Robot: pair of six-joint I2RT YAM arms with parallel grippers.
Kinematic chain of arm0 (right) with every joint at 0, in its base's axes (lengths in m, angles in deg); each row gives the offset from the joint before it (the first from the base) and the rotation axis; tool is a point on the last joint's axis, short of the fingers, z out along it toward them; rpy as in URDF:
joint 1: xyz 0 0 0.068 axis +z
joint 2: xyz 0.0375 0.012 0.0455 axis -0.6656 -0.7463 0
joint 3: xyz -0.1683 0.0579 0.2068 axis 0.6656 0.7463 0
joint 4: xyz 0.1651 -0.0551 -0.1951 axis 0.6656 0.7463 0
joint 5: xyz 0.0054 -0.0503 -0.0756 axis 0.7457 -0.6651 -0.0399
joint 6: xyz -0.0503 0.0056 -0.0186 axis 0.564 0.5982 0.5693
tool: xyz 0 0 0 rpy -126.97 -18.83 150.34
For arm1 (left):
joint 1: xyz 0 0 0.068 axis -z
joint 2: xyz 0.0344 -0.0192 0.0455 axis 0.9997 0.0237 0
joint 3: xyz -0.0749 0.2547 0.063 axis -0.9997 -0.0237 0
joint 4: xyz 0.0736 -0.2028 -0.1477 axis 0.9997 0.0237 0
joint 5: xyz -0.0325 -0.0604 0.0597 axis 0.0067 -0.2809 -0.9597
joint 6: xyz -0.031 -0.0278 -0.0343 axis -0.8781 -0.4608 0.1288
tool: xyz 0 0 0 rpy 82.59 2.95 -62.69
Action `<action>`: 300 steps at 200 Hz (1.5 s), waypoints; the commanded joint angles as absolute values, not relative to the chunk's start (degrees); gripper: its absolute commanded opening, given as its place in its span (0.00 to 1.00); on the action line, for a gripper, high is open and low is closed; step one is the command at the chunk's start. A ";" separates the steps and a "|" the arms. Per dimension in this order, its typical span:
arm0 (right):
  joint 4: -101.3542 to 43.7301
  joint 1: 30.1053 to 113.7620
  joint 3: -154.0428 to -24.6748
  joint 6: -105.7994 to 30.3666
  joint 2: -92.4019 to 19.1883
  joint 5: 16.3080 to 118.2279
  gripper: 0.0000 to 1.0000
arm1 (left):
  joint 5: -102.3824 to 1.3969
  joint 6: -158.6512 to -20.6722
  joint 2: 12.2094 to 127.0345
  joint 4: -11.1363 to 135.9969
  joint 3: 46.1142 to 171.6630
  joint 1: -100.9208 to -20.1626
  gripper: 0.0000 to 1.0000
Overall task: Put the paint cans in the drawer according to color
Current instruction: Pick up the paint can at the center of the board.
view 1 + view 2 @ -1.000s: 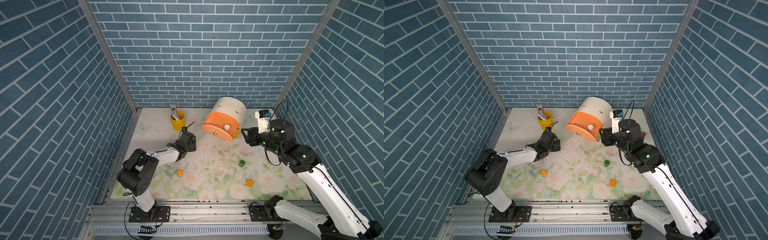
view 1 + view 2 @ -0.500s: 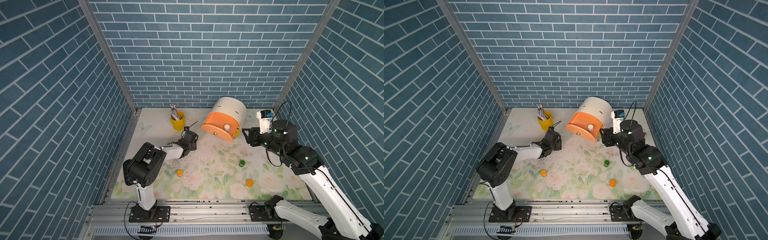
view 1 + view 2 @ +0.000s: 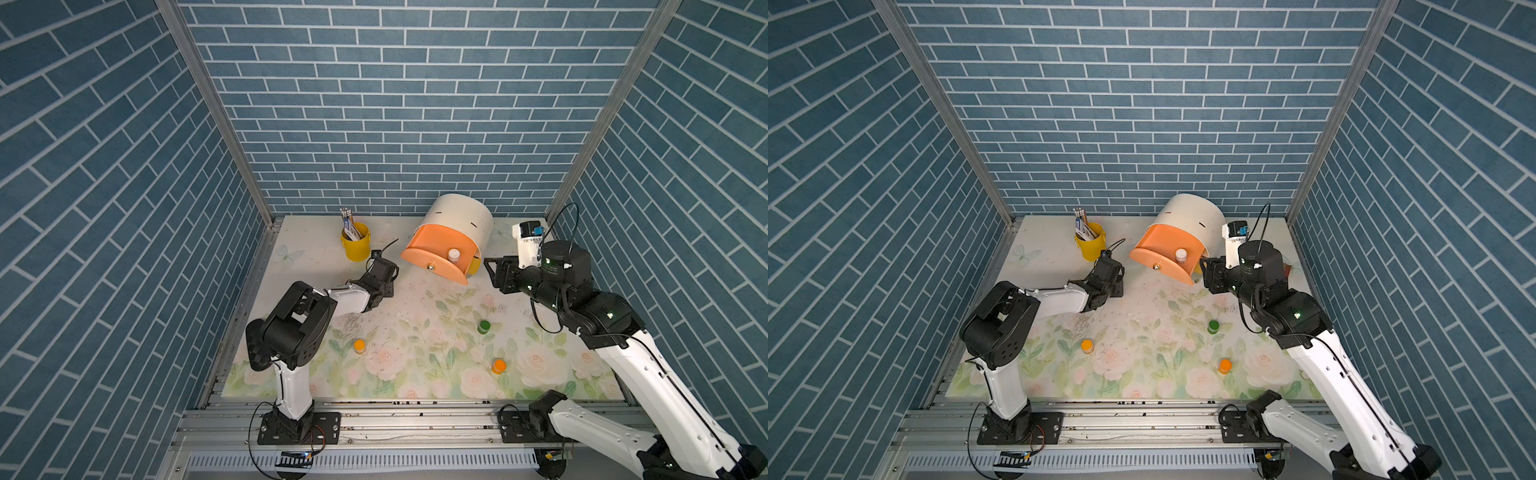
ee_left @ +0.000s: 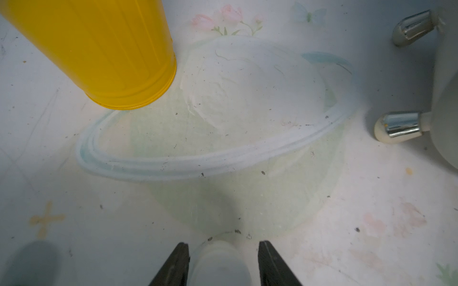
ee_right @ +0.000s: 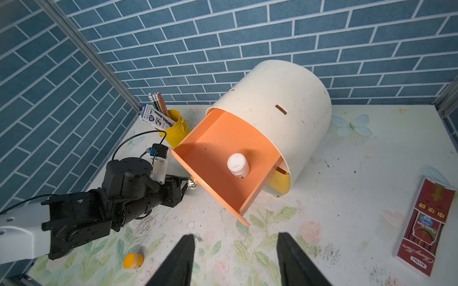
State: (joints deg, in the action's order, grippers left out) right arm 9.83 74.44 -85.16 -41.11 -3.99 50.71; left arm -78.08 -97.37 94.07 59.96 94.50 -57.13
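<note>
The drawer chest (image 3: 457, 220) stands at the back, its peach drawer (image 5: 223, 148) pulled out with one white paint can (image 5: 238, 164) upright inside. My left gripper (image 4: 223, 244) is low on the mat near the yellow cup. Its jaws stand close on either side of a second white paint can (image 4: 219, 265), with a thin gap on one side. That can is hidden in both top views. My right gripper (image 5: 235, 235) hangs open and empty just right of the peach drawer's front. A green can (image 3: 483, 326) and two orange cans (image 3: 359, 345) (image 3: 498, 365) stand on the mat.
A yellow pencil cup (image 3: 355, 245) stands just beyond the left gripper. The chest's chrome feet (image 4: 396, 127) are close on its other side. A red pencil box (image 5: 423, 227) lies flat by the right wall. Brick walls close in three sides.
The left jaws have narrowed around the white can, and the left arm's elbow has risen and folded in. The right gripper has barely moved.
</note>
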 commanded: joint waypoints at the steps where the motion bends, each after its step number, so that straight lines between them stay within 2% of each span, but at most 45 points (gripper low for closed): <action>1: 9.14 74.25 -84.78 -41.95 -3.15 49.21 0.58 | -78.12 -97.27 95.18 60.33 95.87 -57.51 0.48; 86: 9.40 74.28 -85.11 -41.78 -2.67 48.70 0.58 | -78.37 -97.24 93.33 61.82 95.45 -57.88 0.35; 187: 8.68 74.26 -84.17 -42.22 -1.69 50.38 0.59 | -82.71 -96.54 79.40 70.97 94.55 -58.41 0.31; 212: 8.66 74.25 -83.91 -42.13 -1.28 50.32 0.59 | -84.60 -96.01 74.19 74.58 96.36 -58.41 0.25; 251: 7.83 74.25 -81.76 -42.70 -0.93 51.58 0.59 | -85.41 -95.23 66.47 78.71 101.08 -58.41 0.26; 300: 7.55 74.31 -81.13 -42.84 -0.06 51.59 0.60 | -82.74 -94.17 64.03 83.54 109.14 -58.23 0.26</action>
